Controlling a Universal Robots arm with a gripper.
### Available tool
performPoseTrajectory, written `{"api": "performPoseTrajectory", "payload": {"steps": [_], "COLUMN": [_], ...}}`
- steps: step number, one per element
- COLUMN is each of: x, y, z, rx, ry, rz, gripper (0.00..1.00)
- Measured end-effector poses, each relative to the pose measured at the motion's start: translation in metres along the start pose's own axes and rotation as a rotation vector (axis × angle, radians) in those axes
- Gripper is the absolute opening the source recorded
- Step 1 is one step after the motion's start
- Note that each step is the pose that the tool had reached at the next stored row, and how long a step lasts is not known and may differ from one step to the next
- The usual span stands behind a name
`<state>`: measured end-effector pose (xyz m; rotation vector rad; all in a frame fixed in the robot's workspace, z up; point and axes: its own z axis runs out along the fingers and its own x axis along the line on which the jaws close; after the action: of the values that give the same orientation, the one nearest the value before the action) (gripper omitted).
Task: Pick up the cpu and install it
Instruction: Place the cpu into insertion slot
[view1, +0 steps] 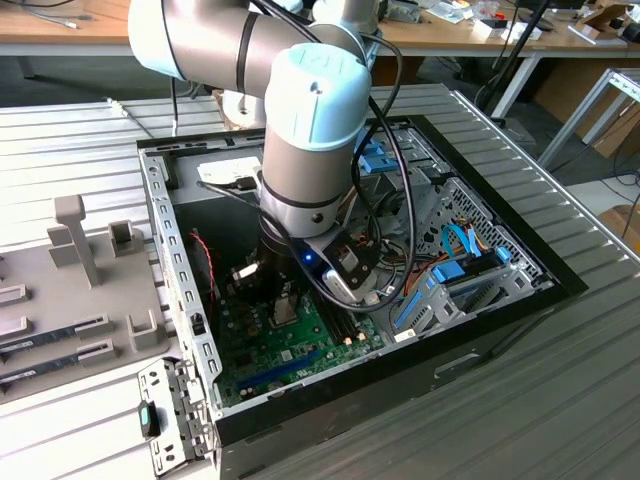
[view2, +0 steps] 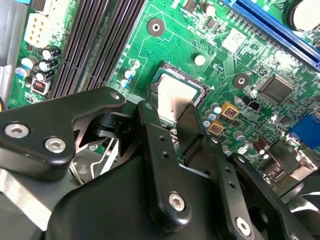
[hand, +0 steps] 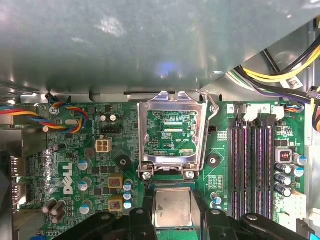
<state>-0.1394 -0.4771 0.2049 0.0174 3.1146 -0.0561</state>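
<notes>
Your gripper (hand: 172, 220) has its fingers closed on the cpu (hand: 172, 207) at the bottom centre of the first wrist view, just below the open socket frame (hand: 172, 132). The second wrist view shows the cpu (view2: 172, 95) over the green motherboard (view2: 225, 55); in the exterior view it shows just below the gripper, inside the computer case (view1: 500, 300).

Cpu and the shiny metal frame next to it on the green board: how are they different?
The cpu is a solid flat square. The metal frame is hollow, and green board shows through its middle. The cpu looks smaller than the frame. The cpu's top is plain and smooth, while the frame has screws along one edge. Both are silver-grey, roughly square, and sit on the motherboard.
</notes>
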Motion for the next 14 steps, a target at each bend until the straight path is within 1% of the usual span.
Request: {"api": "performPoseTrajectory", "payload": {"steps": [2,4,6,7,14], "x": [0.0,0.0,-0.0001,0.0,-0.0003], "y": [0.0,-0.0007,-0.0042,-0.0048,-0.0048], "z": [0.0001,0.0002,0.0004,0.0004,0.0019], "rx": [-0.0005,-0.0004,-0.0005,-0.0005,-0.0006], "ry": [-0.0006,-0.0006,-0.0006,-0.0006,-0.0007], "rz": [-0.014,-0.015,-0.015,-0.015,-0.021], "gripper": [0.42,0.42,0.42,0.42,0.42]}}
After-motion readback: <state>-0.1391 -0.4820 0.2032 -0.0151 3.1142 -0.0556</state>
